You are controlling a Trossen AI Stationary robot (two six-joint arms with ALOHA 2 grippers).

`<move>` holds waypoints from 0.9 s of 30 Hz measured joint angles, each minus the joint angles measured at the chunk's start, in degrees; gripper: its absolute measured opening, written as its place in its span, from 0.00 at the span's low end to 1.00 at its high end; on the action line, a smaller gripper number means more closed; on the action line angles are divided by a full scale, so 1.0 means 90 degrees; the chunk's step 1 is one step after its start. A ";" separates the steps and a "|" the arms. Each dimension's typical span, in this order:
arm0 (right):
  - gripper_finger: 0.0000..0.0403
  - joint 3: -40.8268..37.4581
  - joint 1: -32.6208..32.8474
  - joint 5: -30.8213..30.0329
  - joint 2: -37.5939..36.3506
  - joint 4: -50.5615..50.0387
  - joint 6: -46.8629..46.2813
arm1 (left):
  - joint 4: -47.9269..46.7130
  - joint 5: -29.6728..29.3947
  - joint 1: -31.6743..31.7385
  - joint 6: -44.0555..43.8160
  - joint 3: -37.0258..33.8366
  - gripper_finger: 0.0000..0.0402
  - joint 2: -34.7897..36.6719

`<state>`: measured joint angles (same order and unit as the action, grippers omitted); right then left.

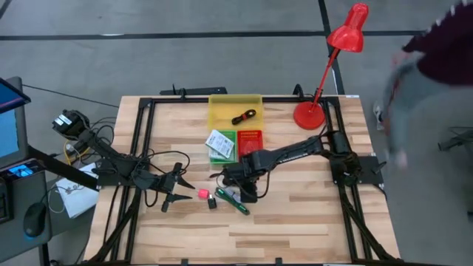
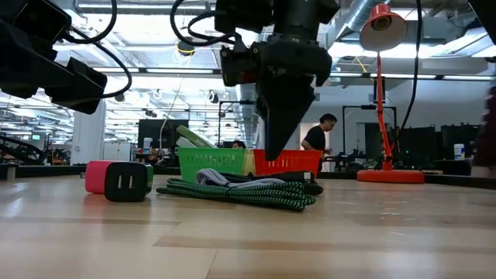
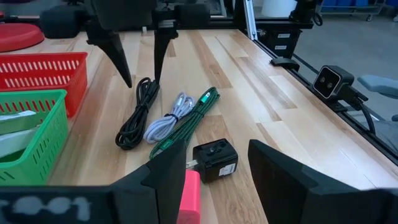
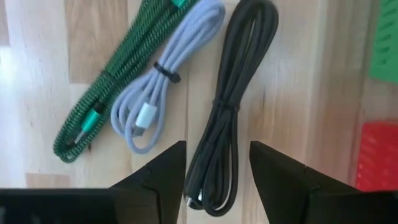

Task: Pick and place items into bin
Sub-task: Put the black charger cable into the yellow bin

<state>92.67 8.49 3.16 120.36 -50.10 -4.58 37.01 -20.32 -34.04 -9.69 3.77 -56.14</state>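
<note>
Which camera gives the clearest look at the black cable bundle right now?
Right wrist view: the black cable lies coiled directly below the open right gripper. Left wrist view shows it obliquely. In the low and high views it is mostly hidden.

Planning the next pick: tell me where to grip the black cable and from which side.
Grip the black cable at its tied middle, from straight above, fingers across the bundle. It lies flat, long and narrow, and apart from the grey cable. The right gripper, open, already hangs over it.
</note>
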 joint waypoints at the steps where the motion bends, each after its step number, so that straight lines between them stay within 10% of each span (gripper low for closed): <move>1: 0.42 -0.0047 0.0002 0.0000 0.0000 -0.0006 -0.0001 | 0.0000 0.0000 0.0002 -0.0002 0.0000 0.42 0.0000; 27: 0.24 -0.0739 0.0000 0.0165 0.0000 0.0628 -0.0007 | 0.0000 0.0000 0.0001 -0.0002 0.0000 0.42 0.0000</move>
<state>86.02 8.49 4.64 120.36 -44.45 -4.64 37.01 -20.32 -34.03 -9.72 3.77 -56.14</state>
